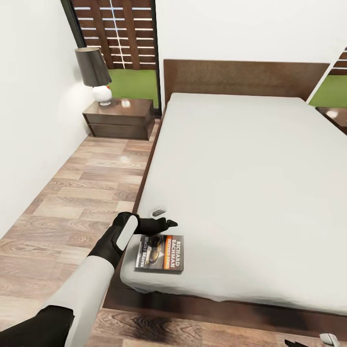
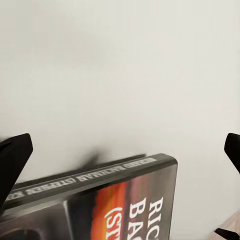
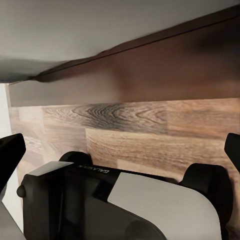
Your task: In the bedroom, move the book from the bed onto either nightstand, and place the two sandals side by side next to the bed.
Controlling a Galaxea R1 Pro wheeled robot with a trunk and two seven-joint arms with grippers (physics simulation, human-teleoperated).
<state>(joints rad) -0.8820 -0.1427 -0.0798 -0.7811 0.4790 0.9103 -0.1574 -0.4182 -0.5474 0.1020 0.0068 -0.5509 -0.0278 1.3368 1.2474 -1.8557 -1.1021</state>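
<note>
The book (image 1: 160,253), dark with an orange band and white lettering, lies flat on the bed's light grey mattress (image 1: 241,168), near its front left corner. My left gripper (image 1: 163,218) hovers just beyond the book's far edge, open and empty. In the left wrist view the book (image 2: 115,200) lies low between the widely spread fingertips (image 2: 12,155). My right gripper (image 1: 311,341) hangs low beside the bed's foot; its wrist view shows the fingertips (image 3: 10,155) far apart with nothing between them. The sandals are out of view.
A dark brown nightstand (image 1: 120,118) with a black-shaded lamp (image 1: 94,72) stands left of the headboard (image 1: 241,77). A second nightstand (image 1: 335,115) peeks in at the right. Wood-plank floor (image 1: 72,193) runs between bed and white wall. The bed frame's side (image 3: 150,75) faces the right wrist camera.
</note>
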